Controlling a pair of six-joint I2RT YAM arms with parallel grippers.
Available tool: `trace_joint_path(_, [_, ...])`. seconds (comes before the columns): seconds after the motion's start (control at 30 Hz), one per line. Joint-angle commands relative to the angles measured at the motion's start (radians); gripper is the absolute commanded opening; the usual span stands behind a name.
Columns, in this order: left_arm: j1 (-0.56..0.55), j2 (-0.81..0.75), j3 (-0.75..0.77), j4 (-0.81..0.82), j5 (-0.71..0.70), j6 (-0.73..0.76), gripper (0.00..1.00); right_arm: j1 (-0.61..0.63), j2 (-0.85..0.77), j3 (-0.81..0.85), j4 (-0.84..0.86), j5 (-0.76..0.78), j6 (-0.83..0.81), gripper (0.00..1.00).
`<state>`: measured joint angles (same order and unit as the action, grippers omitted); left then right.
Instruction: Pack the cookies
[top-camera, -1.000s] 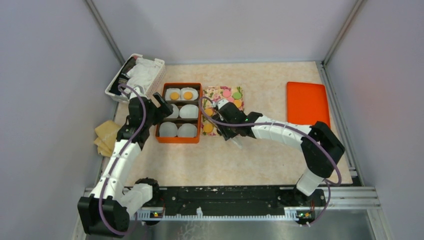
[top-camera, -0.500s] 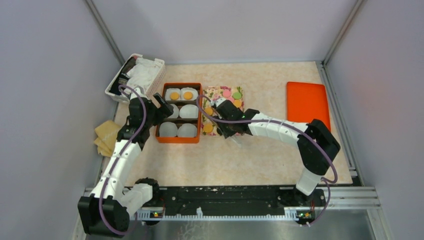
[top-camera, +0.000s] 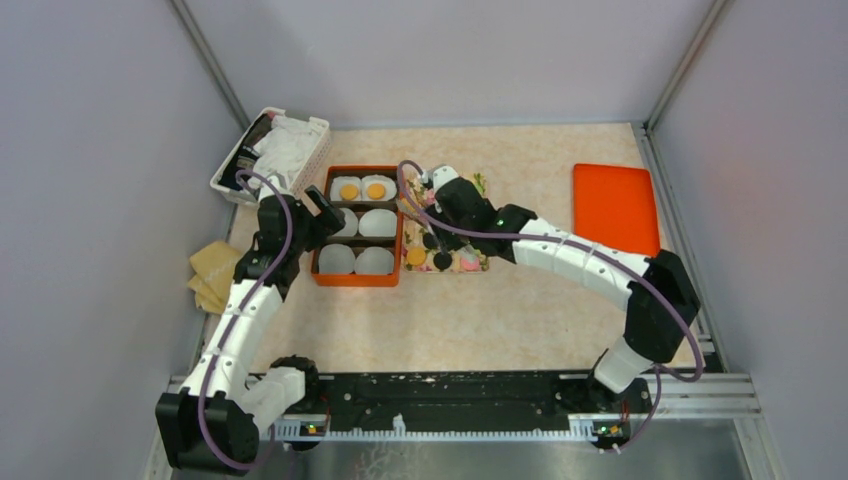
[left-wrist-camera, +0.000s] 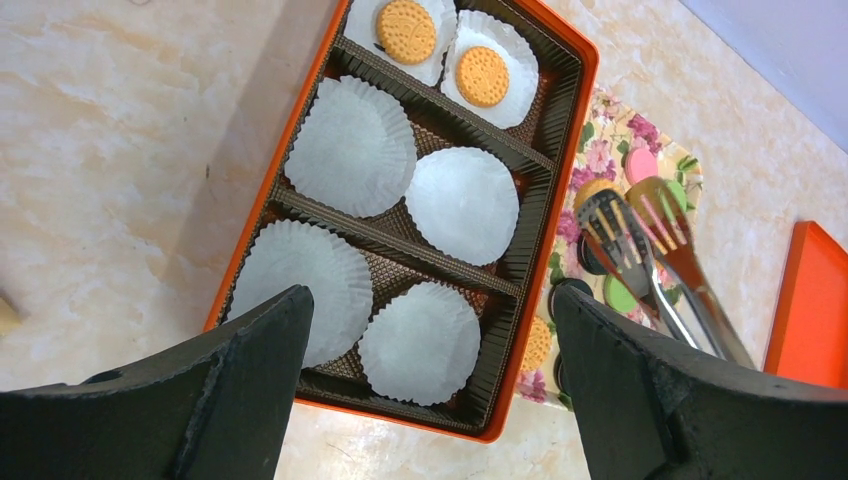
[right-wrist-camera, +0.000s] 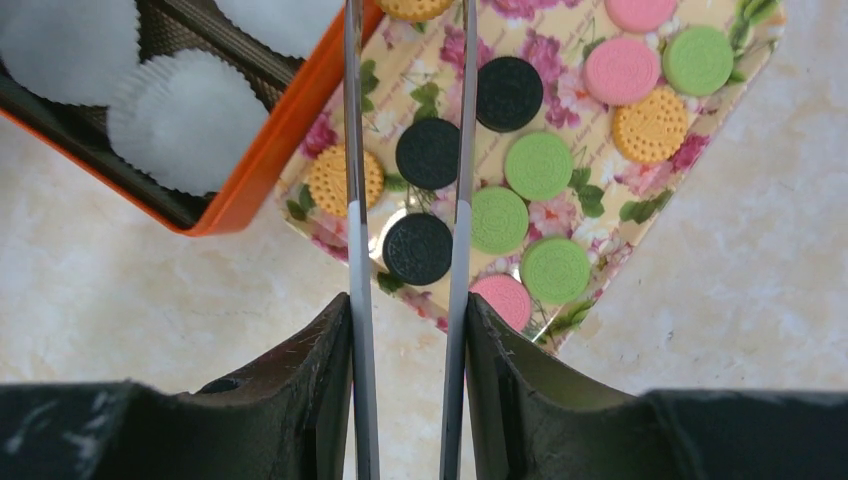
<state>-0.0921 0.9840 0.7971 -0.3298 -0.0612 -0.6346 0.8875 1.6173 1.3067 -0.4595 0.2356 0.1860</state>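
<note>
Two fingers of the right gripper (right-wrist-camera: 408, 330) are clamped on the arms of metal tongs (right-wrist-camera: 461, 150), squeezing them near parallel. The tongs reach out over the floral tray (right-wrist-camera: 610, 205), where the cookies (right-wrist-camera: 428, 153) lie just beside the orange box (right-wrist-camera: 260, 170). The tips appear to hover by an orange cookie (left-wrist-camera: 592, 190); whether they touch it cannot be told.

The discs lie flat, faces up. Being round, they have no long axis, and their thin edges are all the tongs can pinch. Neighbours sit close, so a closing tip could shove one aside or skid off. A loose pinch might drop the cookie on the box rim. The left gripper (left-wrist-camera: 430, 300) hangs wide apart above the paper cups (left-wrist-camera: 352, 147).
</note>
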Motion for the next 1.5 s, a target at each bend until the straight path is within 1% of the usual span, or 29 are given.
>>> trace_joint_path(0.0, [0.005, -0.012, 0.003, 0.034, -0.020, -0.016, 0.96, 0.042, -0.056, 0.086, 0.051, 0.017, -0.001, 0.00])
trace_joint_path(0.2, [0.005, -0.020, 0.004, 0.027, -0.028, -0.009, 0.96, 0.074, 0.001, 0.148, 0.065, -0.032, -0.002, 0.00])
trace_joint_path(0.5, [0.005, -0.025, 0.005, 0.018, -0.042, 0.006, 0.96, 0.093, 0.180, 0.224, 0.087, -0.066, -0.014, 0.00])
trace_joint_path(0.77, [0.006, -0.024, 0.002, 0.020, -0.053, 0.014, 0.97, 0.092, 0.197, 0.196, 0.089, -0.026, -0.022, 0.00])
trace_joint_path(0.8, [0.006, -0.021, 0.002, 0.022, -0.049, 0.012, 0.97, 0.093, 0.199, 0.194, 0.091, -0.026, -0.024, 0.01])
trace_joint_path(0.83, [0.006, -0.018, 0.001, 0.023, -0.044, 0.011, 0.97, 0.092, 0.200, 0.194, 0.092, -0.025, -0.026, 0.04])
trace_joint_path(0.93, [0.006, -0.014, 0.004, 0.023, -0.037, 0.014, 0.97, 0.093, 0.200, 0.191, 0.098, -0.024, -0.025, 0.22])
trace_joint_path(1.0, [0.006, -0.016, 0.005, 0.021, -0.040, 0.017, 0.97, 0.093, 0.199, 0.189, 0.101, -0.017, -0.024, 0.29])
trace_joint_path(1.17, [0.006, -0.020, 0.010, 0.021, -0.039, 0.022, 0.97, 0.093, 0.168, 0.175, 0.123, -0.004, -0.023, 0.31])
trace_joint_path(1.3, [0.006, -0.018, 0.013, 0.022, -0.032, 0.023, 0.97, 0.094, 0.082, 0.158, 0.139, 0.001, -0.020, 0.31])
trace_joint_path(1.4, [0.005, -0.020, 0.012, 0.024, -0.028, 0.023, 0.97, 0.094, 0.010, 0.138, 0.131, 0.036, -0.019, 0.31])
trace_joint_path(1.47, [0.006, -0.022, 0.012, 0.026, -0.024, 0.021, 0.97, 0.095, -0.036, 0.118, 0.107, 0.092, -0.019, 0.32])
